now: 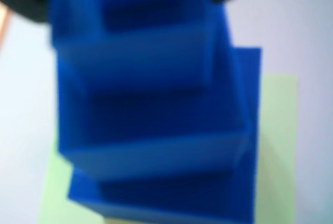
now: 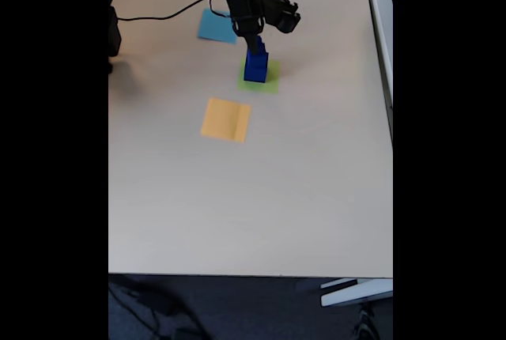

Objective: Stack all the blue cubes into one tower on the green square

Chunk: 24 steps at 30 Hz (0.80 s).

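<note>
Pale beige table point(image 2: 253, 198), three paper squares

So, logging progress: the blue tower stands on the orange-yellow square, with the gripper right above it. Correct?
Not quite. In the fixed view the tower stands on the green square; the orange-yellow square lies bare. The gripper is indeed right above the tower.
</note>
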{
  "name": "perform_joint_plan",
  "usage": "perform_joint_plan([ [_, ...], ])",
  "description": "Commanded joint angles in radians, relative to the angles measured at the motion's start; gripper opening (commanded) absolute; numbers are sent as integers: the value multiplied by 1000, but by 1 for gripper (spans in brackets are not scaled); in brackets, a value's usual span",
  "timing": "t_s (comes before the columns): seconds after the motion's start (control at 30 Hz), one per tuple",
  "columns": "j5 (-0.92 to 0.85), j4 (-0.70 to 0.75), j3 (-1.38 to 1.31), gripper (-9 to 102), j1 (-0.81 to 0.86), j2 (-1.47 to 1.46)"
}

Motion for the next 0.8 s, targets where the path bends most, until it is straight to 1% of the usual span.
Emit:
perform_joint_plan([
  [0.0,0,0,-69,13,8,15],
  [0.77,8,12,-92,13,8,-2],
])
